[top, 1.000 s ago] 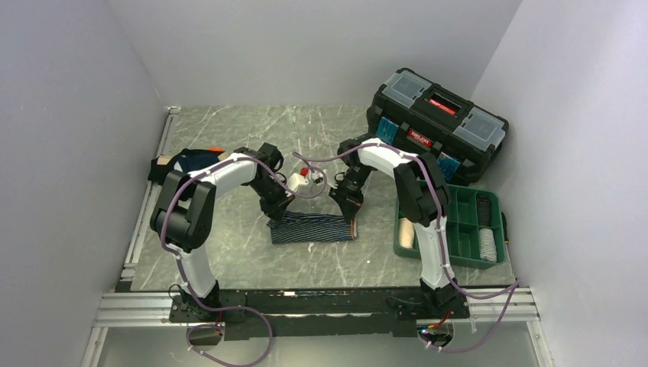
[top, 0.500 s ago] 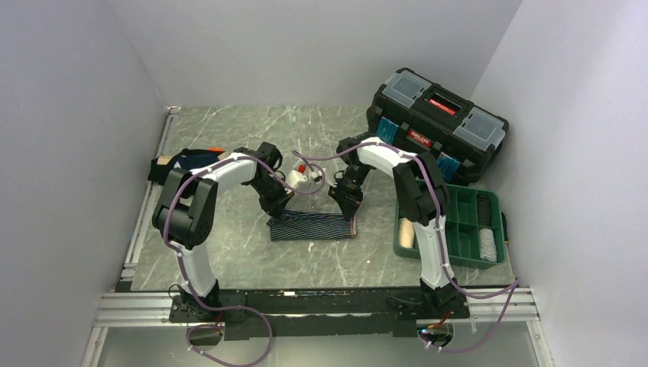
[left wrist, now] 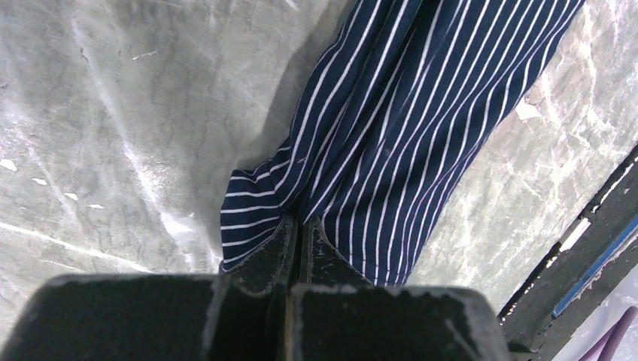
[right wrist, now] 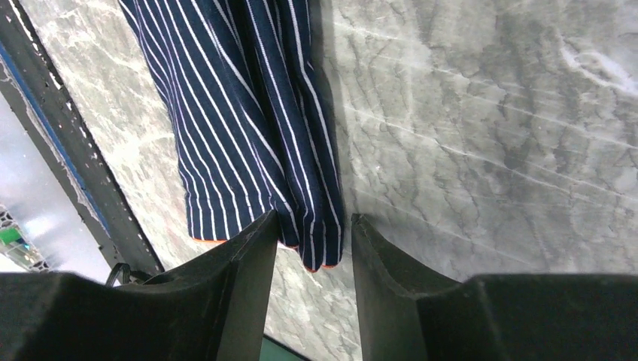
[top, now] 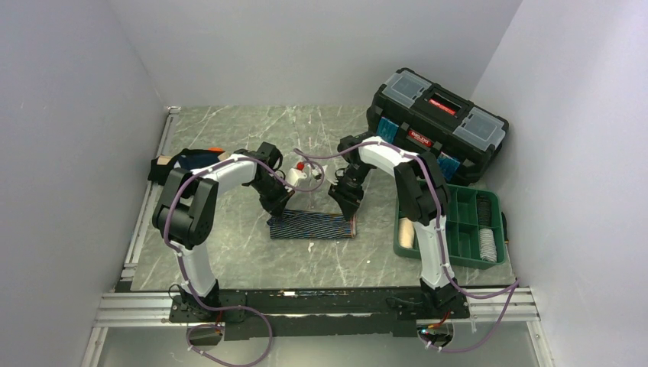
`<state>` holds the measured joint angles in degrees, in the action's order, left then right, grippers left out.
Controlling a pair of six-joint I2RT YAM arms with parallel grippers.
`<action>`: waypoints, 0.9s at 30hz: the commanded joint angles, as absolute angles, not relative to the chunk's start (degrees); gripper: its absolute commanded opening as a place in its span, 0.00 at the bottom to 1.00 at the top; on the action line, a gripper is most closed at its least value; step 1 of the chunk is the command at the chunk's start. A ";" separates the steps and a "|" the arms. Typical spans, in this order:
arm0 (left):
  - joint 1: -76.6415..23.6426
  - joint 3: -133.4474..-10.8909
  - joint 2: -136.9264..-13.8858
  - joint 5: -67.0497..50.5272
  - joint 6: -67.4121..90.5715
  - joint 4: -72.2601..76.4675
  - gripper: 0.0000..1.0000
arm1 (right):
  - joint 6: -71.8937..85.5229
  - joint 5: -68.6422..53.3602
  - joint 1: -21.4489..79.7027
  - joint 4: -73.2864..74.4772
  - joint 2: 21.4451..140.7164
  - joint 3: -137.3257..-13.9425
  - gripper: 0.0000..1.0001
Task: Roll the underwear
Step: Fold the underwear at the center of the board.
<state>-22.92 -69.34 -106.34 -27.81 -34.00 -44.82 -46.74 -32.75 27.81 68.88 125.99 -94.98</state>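
The navy striped underwear [top: 309, 225] lies folded into a long band on the marble table. My left gripper [top: 280, 210] is shut on its left far edge; in the left wrist view the fingertips [left wrist: 282, 233] pinch the striped cloth [left wrist: 391, 135]. My right gripper [top: 350, 214] is open at the band's right end; in the right wrist view its jaws stand apart around the rolled far edge of the cloth [right wrist: 248, 128], whose end shows an orange hem. A dark garment with an orange spot [top: 191, 159] lies at the far left.
A black toolbox with a red latch [top: 435, 122] stands at the back right. A green compartment tray [top: 451, 225] holding rolled items sits at the right. The left arm's white wrist camera mount with a red piece shows between the arms.
The striped band's near edge has moved slightly toward the far side and the band is narrower. Both grippers hardly moved. The left arm's white wrist camera mount moved a little.
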 commanded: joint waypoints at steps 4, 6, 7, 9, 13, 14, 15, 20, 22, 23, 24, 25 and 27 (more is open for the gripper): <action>-22.34 -68.09 -105.38 -26.06 -30.63 -40.82 0.00 | -46.17 -32.42 26.19 67.68 121.04 -95.02 0.49; -22.34 -67.83 -105.47 -25.94 -29.68 -40.35 0.02 | -46.06 -33.23 25.48 67.81 120.01 -94.91 0.50; -22.37 -67.66 -105.39 -25.93 -29.18 -40.17 0.04 | -45.94 -33.78 25.20 67.79 119.36 -94.66 0.51; -22.35 -67.46 -105.10 -26.14 -28.50 -39.82 0.09 | -45.57 -34.95 24.47 67.44 117.99 -93.99 0.52; -22.00 -67.46 -104.11 -26.77 -27.44 -39.49 0.15 | -44.91 -36.57 23.42 66.30 115.52 -92.25 0.53; -21.83 -67.57 -103.85 -27.03 -27.27 -39.44 0.16 | -44.83 -36.79 23.24 66.08 114.84 -91.72 0.52; -21.69 -67.72 -103.48 -27.40 -27.06 -39.43 0.18 | -44.68 -37.11 23.09 65.79 114.39 -91.13 0.52; -21.11 -68.65 -101.78 -28.59 -26.87 -38.69 0.22 | -44.38 -37.92 22.67 65.19 112.47 -88.79 0.52; -20.95 -69.00 -101.31 -28.36 -26.68 -38.32 0.24 | -44.38 -38.12 22.59 65.08 112.13 -88.02 0.53; -20.85 -69.27 -101.30 -28.31 -26.63 -38.24 0.24 | -44.38 -38.22 22.57 65.07 111.92 -87.72 0.53; -20.83 -69.54 -101.38 -28.06 -26.63 -38.24 0.24 | -44.32 -38.35 22.46 64.90 111.70 -87.39 0.53; -20.76 -69.80 -101.58 -27.71 -26.56 -38.21 0.25 | -44.30 -38.53 22.53 64.87 111.42 -87.03 0.52; -20.58 -69.96 -101.89 -27.32 -26.26 -37.77 0.26 | -44.29 -38.94 22.34 64.89 111.15 -86.81 0.52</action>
